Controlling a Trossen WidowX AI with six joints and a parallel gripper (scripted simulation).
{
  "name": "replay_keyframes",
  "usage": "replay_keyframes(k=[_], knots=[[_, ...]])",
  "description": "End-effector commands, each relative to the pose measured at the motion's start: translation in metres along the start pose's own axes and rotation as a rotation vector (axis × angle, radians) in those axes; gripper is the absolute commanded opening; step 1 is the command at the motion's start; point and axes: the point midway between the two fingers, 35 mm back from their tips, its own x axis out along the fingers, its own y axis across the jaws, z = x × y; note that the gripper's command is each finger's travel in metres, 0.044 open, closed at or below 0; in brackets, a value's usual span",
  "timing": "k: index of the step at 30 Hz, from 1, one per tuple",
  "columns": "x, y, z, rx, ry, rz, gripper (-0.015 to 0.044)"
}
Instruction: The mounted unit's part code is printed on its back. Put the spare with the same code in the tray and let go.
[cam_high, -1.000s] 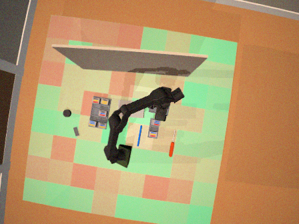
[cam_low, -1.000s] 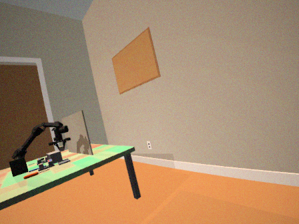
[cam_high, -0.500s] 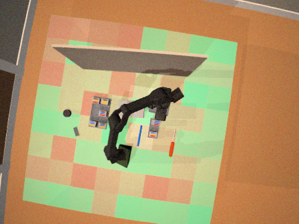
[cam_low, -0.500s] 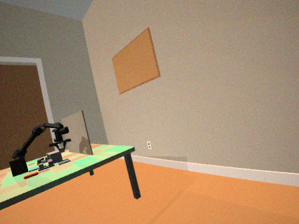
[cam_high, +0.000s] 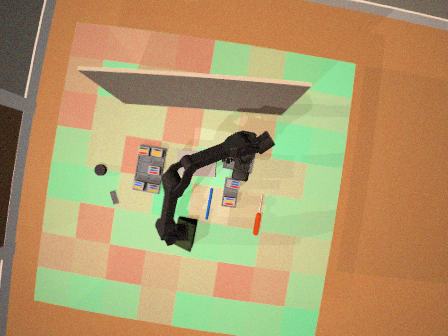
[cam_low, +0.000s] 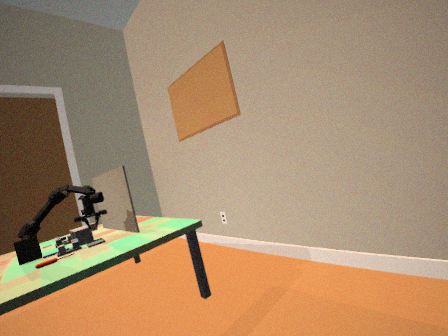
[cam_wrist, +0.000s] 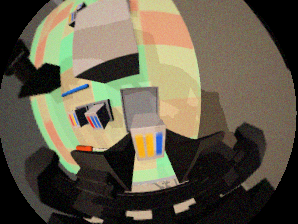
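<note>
My gripper (cam_low: 92, 224) (cam_wrist: 147, 130) is shut on a pale grey block-shaped spare (cam_wrist: 149, 147), whose face shows two yellow stripes and one blue stripe. It holds the spare above the table, close over the flat grey tray (cam_wrist: 140, 98) (cam_low: 96, 243); the spare overlaps the tray's near part in the wrist view. Two other units, one of them here (cam_high: 229, 201) (cam_wrist: 96, 117), stand in a small dark rack left of the tray in the wrist view. A larger grey holder (cam_high: 145, 167) at the left carries several striped units. I cannot tell which unit is the mounted one; no printed code is readable.
A large pale grey box (cam_wrist: 105, 37) (cam_low: 81, 236) stands beside the tray. A tall grey panel (cam_high: 200, 92) (cam_low: 112, 200) stands at the back. A blue pen (cam_high: 209, 204) (cam_wrist: 75, 90), an orange screwdriver (cam_high: 257, 223) (cam_wrist: 85, 148), a dark puck (cam_high: 100, 170) and a small grey block (cam_high: 114, 197) lie about.
</note>
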Motion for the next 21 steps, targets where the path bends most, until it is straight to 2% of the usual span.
replay_keyframes(k=[1, 21], knots=[[0.005, 0.001, 0.000, 0.008, -0.005, -0.001, 0.0000], [0.021, 0.001, 0.001, 0.007, -0.006, -0.001, 0.0000]])
